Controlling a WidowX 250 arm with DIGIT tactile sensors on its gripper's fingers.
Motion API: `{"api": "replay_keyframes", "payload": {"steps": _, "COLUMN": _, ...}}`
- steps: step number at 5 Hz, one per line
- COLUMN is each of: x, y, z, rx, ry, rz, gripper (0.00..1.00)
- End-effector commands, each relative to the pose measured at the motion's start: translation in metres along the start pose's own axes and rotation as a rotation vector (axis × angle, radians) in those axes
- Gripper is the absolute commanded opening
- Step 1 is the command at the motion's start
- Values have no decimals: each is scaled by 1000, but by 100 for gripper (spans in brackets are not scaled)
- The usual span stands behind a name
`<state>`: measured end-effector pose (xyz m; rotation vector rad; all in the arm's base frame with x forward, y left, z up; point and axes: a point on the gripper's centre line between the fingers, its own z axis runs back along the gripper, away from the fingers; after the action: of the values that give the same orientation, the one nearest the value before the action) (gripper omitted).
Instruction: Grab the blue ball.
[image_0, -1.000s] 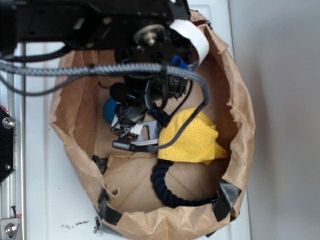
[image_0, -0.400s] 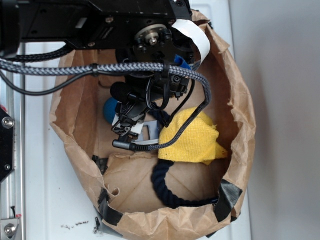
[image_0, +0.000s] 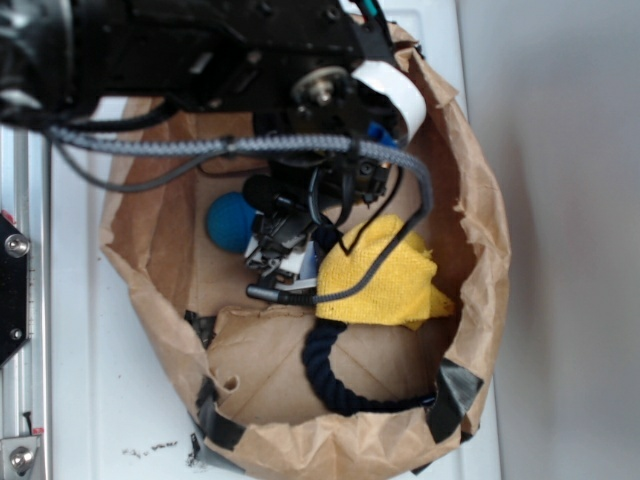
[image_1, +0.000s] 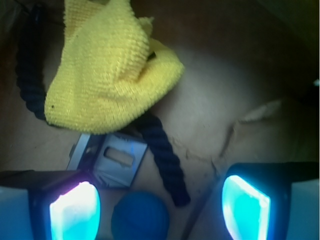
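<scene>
A paper bag (image_0: 480, 230) is sitting on a white table (image_0: 80, 400). Inside, the ball (image_1: 140, 217) is lying between the wide-spread fingers (image_1: 75, 212) of the gripper (image_1: 160, 210), beside a metal block (image_1: 112, 160), rope (image_1: 165, 160) and yellow cloth (image_1: 107, 75).

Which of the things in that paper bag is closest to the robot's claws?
The blue ball: it sits between the open gripper fingers; rope, metal block and yellow cloth lie farther off.

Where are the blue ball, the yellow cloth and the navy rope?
blue ball (image_1: 139, 217): wrist view, its middle.
yellow cloth (image_1: 107, 75): wrist view, centre of the knit.
navy rope (image_0: 335, 385): exterior view, its lower curve.
</scene>
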<state>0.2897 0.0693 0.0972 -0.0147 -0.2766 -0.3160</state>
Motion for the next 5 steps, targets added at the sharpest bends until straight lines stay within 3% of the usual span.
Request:
{"api": "replay_keyframes", "payload": {"steps": 1, "x": -15, "y": 10, "z": 11, "rx": 75, "ry": -71, "rz": -26, "gripper": 100}}
{"api": "replay_keyframes", "payload": {"steps": 2, "x": -28, "y": 11, "z": 12, "rx": 82, "ry": -45, "rz": -47, "gripper": 100}}
{"api": "replay_keyframes", "payload": {"steps": 3, "x": -40, "y": 4, "z": 23, "rx": 46, "ry": -16, "rz": -53, "gripper": 100}}
{"api": "replay_keyframes", "payload": {"steps": 4, "x": -47, "y": -7, "z": 19, "rx": 57, "ry": -18, "rz": -48, "gripper": 100}}
{"api": "replay_keyframes", "payload": {"steps": 5, "x": -51, "y": -16, "z": 0, "rx": 134, "ry": -12, "rz": -57, "gripper": 100}}
